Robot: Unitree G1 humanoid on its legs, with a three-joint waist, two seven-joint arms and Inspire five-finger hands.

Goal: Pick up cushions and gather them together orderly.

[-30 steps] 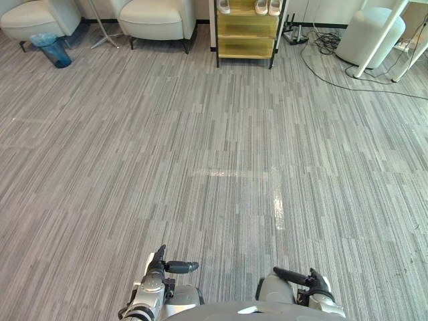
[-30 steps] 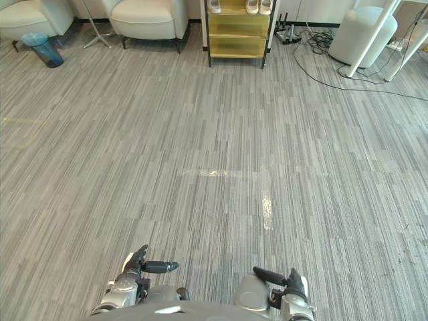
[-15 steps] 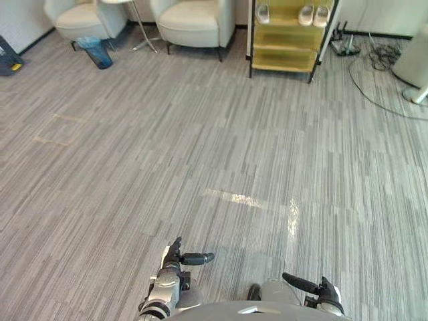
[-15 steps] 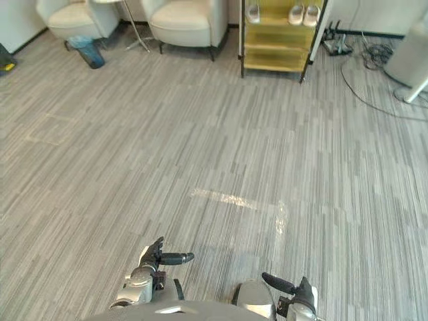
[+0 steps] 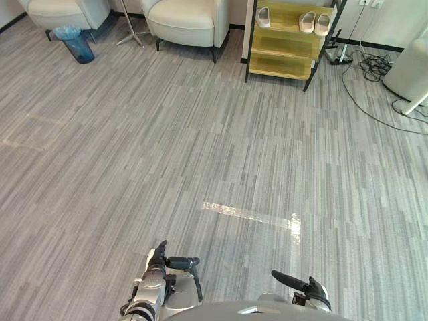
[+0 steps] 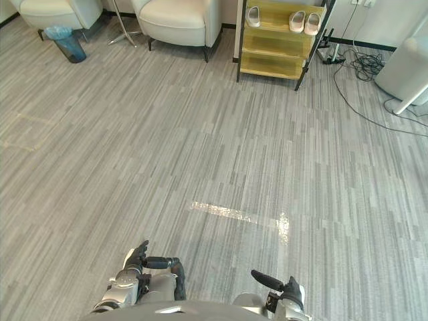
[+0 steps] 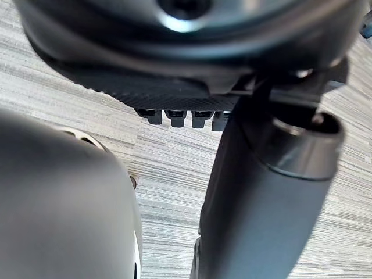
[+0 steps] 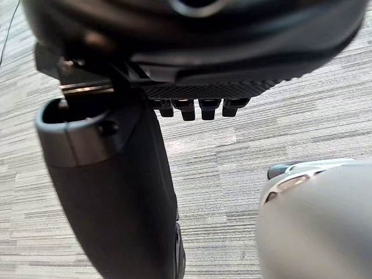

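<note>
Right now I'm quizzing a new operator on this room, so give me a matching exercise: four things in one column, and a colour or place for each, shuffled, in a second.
Things:
1. bin
2. shelf
3. armchair
4. slippers

Colour or place:
A. yellow
B. lying on the shelf's top board
C. blue
D. cream, standing left of the shelf

Pairs: 1-C, 2-A, 3-D, 4-B
</note>
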